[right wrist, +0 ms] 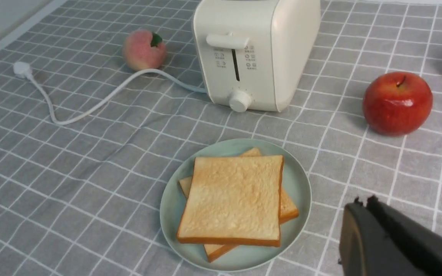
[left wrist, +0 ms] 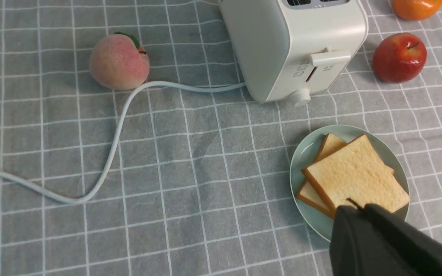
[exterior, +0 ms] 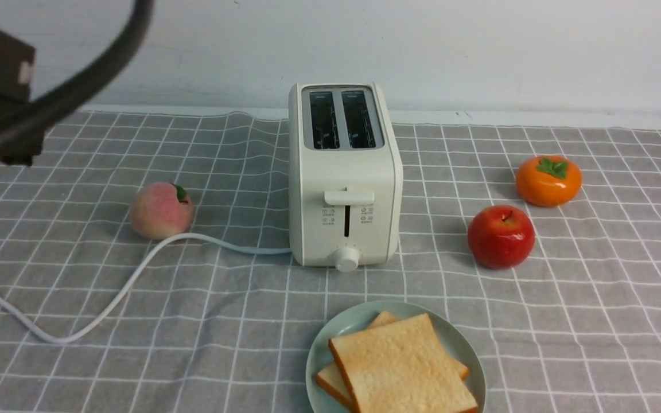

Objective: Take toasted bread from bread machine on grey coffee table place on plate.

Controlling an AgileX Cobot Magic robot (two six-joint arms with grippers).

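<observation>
Left gripper (left wrist: 363, 207): jaws closed together, nothing between them. Right gripper (right wrist: 365, 203): likewise closed, empty. Judged purpose: both are kept compact, clear of the finished load.

Toasted bread, square golden slices with brown crusts: upper slice (exterior: 402, 364) lies askew across lower slice (exterior: 336, 384), on the round pale-green plate (exterior: 322, 338). Stacking presumably lets both fit within the rim.

From the plate, front view: the boxy cream-white two-slot toaster (exterior: 345, 172) stands at twelve o'clock, slots upward, presumably for lifting bread out; the glossy red apple (exterior: 501, 237) at one; the orange persimmon (exterior: 548, 181) beyond it; the pink peach (exterior: 161, 211) at ten. All rest on the grey checked cloth (exterior: 238, 355).

Count: slices, two; plate, one; toaster, one; apple, one; persimmon, one; peach, one; grippers, two. Transfer appears complete.
</observation>
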